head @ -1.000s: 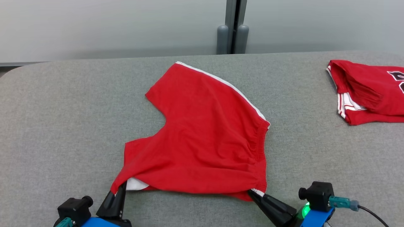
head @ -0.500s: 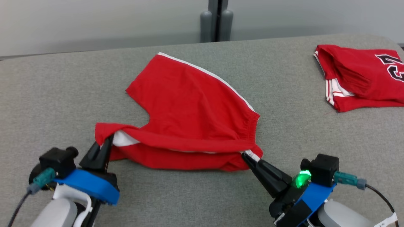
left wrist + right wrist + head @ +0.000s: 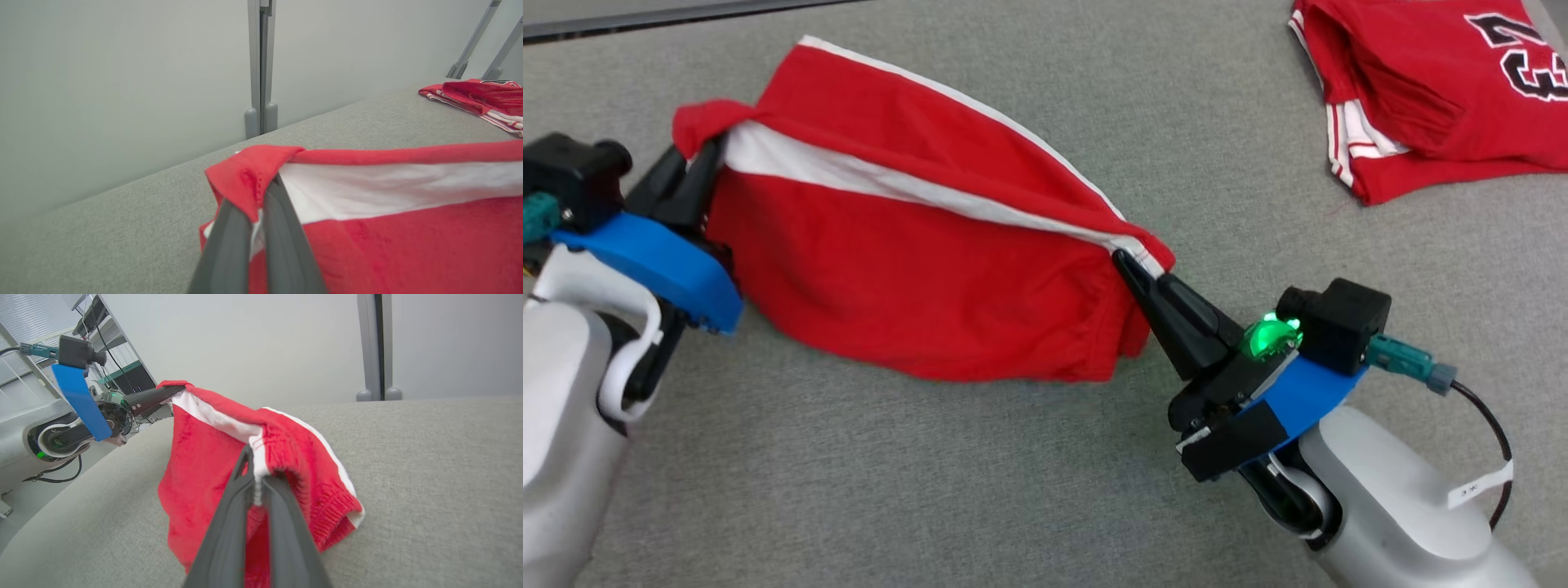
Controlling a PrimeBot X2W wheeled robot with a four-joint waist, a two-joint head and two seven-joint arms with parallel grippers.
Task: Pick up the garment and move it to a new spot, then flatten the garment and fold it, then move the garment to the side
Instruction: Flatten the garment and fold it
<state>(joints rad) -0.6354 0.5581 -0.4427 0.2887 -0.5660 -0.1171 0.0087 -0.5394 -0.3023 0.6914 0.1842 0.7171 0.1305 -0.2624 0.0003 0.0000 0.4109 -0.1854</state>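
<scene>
the red shorts [image 3: 915, 278] are pinched at two corners by the left gripper [image 3: 707, 157] and right gripper [image 3: 1125, 263], partly lifted off the table [image 3: 931, 490].

Grey felt-like table [image 3: 931, 490], pale wall [image 3: 102, 81] with grey post [image 3: 261, 61], perhaps shelving [image 3: 104, 332] beyond.

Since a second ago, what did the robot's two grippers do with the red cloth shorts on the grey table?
The left gripper and right gripper lifted the near edge of the red cloth shorts off the grey fabric table, up and away from the robot; that edge now stretches between them. Both stayed shut on their corners. The red jersey with black numbers stayed put at the far right.
</scene>
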